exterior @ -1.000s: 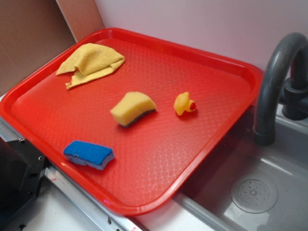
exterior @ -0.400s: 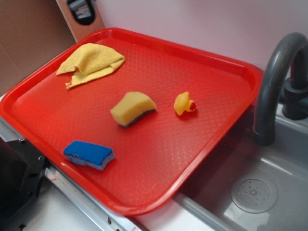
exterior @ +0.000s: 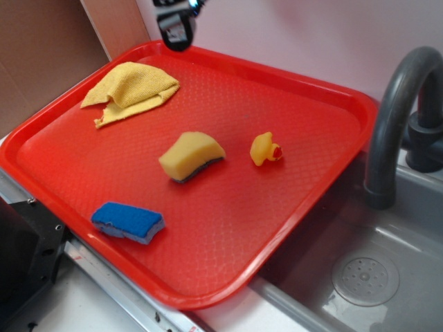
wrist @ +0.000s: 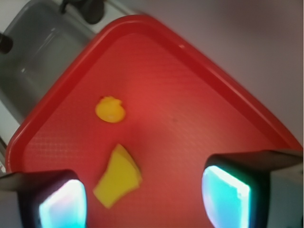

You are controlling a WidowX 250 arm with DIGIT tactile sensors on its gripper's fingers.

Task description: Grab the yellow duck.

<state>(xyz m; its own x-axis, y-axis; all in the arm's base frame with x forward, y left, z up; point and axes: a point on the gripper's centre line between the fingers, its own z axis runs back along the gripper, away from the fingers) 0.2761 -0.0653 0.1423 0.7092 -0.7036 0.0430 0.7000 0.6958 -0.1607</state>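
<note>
1. Evidently the yellow duck (exterior: 265,149) is a small, light rubber toy, so it likely gives a little when pinched and may skid on the textured red tray (exterior: 311,131) or squirt out of a hard, off-centre squeeze.
2. Best hold, as I judge it: across the rounded body, low and through its widest part, with one finger on each flank. The head and the red-orange beak look too small and sloped to clamp securely.
3. The duck sits on the tray toward its sink-side half, just beside the yellow sponge (exterior: 192,156) but apart from it; the blue sponge (exterior: 129,222) and the yellow cloth (exterior: 131,90) lie well away. In the wrist view the duck (wrist: 110,109) lies ahead of the fingers, with the sponge (wrist: 118,176) nearer to them.
4. The gripper (wrist: 142,194) is spread wide and has nothing in it; its two fingers frame the bottom corners of the wrist view with the yellow sponge between them.
5. Compared with the earlier exterior frames, the gripper (exterior: 176,24) has come into view and travelled rightward along the tray's far rim; in the earliest one it was not visible at all. The duck, sponges and cloth have not moved.
</note>
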